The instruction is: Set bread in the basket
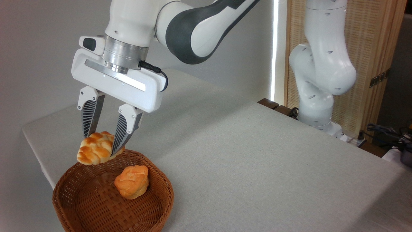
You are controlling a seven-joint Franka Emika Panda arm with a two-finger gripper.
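Braided golden-orange bread roll [95,150], glossy, elongated: in the air above the far rim of the basket, not touching the weave. It lies roughly level, near end tipped slightly down toward the lower left.

Gripper [102,141], white body with two ribbed dark-grey fingers [125,130], opening around the roll; one finger at the roll's back, the other across its right end. Fingers point down, slightly slanted.

Round shallow brown woven-wicker basket [161,206] sits at the near left corner of the counter [257,161], its lower edge cut by the frame. Inside it, right of centre, a round lumpy orange bun [132,181] rests on the basket floor, well clear of the braided roll.

Counter covered in pale grey cloth. White and dark-grey robot arm [193,29] reaches in from the upper right; its base [318,80] stands past the counter's far right edge, before a slatted wooden screen [373,48]. Plain grey wall [38,48] behind.
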